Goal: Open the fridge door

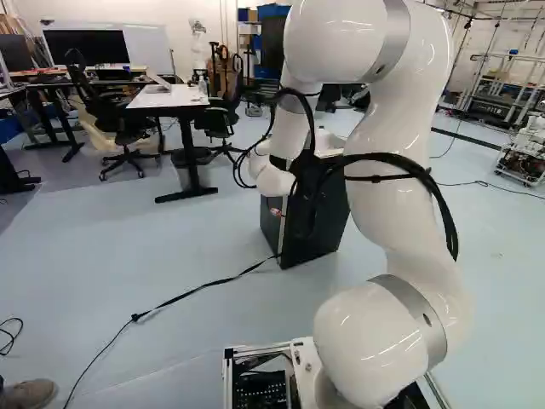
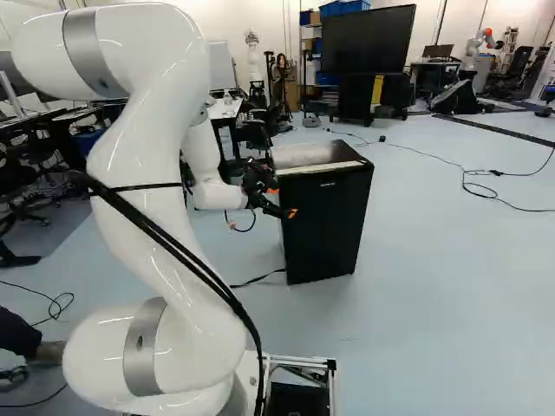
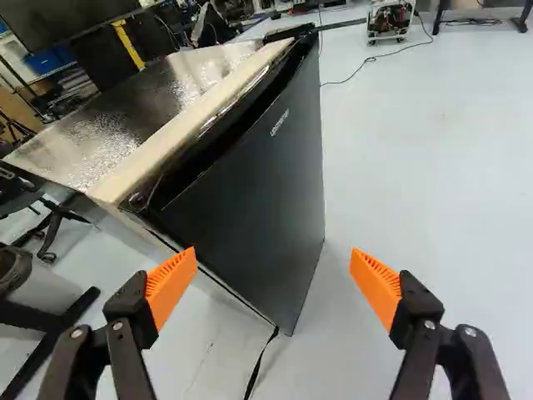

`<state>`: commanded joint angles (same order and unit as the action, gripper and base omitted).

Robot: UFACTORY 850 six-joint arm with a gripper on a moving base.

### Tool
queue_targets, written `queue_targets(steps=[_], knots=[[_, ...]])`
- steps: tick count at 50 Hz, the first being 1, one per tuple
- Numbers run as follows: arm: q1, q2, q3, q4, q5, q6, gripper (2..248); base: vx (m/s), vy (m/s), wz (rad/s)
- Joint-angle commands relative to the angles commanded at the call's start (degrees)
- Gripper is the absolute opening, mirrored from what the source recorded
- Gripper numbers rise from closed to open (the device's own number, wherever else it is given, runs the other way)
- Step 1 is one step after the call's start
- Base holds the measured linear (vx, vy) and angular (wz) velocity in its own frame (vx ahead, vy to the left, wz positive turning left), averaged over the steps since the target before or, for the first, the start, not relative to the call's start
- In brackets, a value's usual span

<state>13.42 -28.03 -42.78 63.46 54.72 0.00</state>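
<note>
- Right base view: gripper [image 2: 283,202] is up at the near upper part of the black fridge [image 2: 326,232], on the side toward the arm [image 2: 165,156].
- Fridge stands upright on the floor [image 2: 442,286], just right of the middle here; in the left base view it's partly hidden behind the arm.
- Wrist view: gripper [image 3: 273,287] is released, nothing pinched, orange pads [image 3: 171,283] wide apart.
- Fridge sits ahead of it, its bottom corner showing between the two fingers (can't tell if either one touches).
- Door [image 3: 258,196] lies against the body, dark gap along its top edge; can't tell if it's fully seated.
- Fridge top is silvery and crinkled, with a cream strip [image 3: 187,121] running beside the door.
- Black strap [image 1: 200,288] runs from the fridge's foot across the floor, left base view.
- White-topped table [image 1: 170,98] is beyond, left of the fridge in that view.
</note>
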Motion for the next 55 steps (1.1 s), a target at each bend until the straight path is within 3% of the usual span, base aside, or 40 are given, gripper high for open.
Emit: queue_targets(steps=[55], knots=[[1.63, -4.37, -6.52, 0.0, 3.05, 0.0, 247, 0.0, 0.0, 0.0]])
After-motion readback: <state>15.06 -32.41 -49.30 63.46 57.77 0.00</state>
